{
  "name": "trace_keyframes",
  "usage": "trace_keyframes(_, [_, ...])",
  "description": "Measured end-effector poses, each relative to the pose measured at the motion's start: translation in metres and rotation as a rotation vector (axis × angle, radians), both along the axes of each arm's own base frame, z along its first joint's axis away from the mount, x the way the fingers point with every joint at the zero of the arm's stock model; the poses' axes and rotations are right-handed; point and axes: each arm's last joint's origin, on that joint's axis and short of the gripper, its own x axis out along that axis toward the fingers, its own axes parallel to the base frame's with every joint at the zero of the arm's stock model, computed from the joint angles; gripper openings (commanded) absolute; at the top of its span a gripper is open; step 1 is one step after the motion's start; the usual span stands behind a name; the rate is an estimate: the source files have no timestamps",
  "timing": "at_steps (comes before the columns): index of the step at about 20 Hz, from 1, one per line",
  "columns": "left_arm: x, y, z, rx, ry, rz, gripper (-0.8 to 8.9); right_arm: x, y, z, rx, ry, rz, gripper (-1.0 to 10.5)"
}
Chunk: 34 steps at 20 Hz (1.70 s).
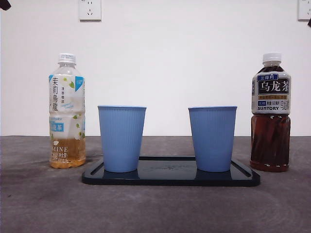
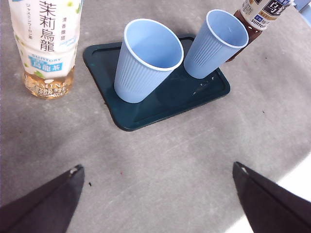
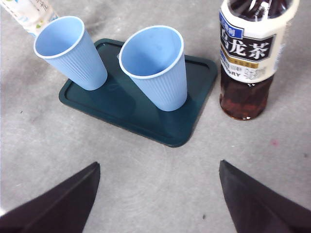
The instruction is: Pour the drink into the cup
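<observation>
Two blue ribbed cups [image 1: 121,138] [image 1: 212,138] stand upright on a dark tray [image 1: 170,178], both empty as far as the wrist views show. Left of the tray stands a jasmine oolong bottle [image 1: 67,111] — mostly drained, amber tea low. Right stands a Suntory oolong tea bottle [image 1: 270,112], nearly full and dark, its cap cut off in both wrist views. The left gripper [image 2: 155,194] and right gripper [image 3: 158,189] hover spread wide, holding nothing.

White wall [image 1: 194,58], 2 outlets [image 1: 90,9], grey tabletop [image 1: 155,208], even light
</observation>
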Motion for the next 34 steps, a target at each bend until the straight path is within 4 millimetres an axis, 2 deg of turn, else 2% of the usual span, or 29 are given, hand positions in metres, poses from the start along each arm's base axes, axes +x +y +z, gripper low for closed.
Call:
trace_keyframes(2, [0.000,0.000,0.000,0.000,0.000,0.000,5.01,0.001,0.001,-0.005,0.003,0.017,0.003,3.9])
trace_keyframes(10, [0.000,0.000,0.000,0.000,0.000,0.000,5.01,0.007,0.003,-0.002,0.054,-0.041,-0.035,4.0])
trace_keyframes(16, [0.000,0.000,0.000,0.000,-0.003,0.000,5.01,0.022,0.014,-0.044,0.176,-0.098,-0.135,4.0])
trace_keyframes(21, [0.001,0.000,0.001,-0.001,-0.011,0.000,5.01,0.023,0.029,-0.082,0.152,-0.191,-0.260,4.0])
trace_keyframes(26, [0.001,0.000,0.001,-0.001,-0.011,0.000,5.01,0.027,0.032,-0.121,0.104,-0.228,-0.369,4.0])
trace_keyframes(34, [0.001,0.000,0.001,-0.001,-0.011,0.000,5.01,0.054,0.032,-0.138,0.088,-0.335,-0.451,4.0])
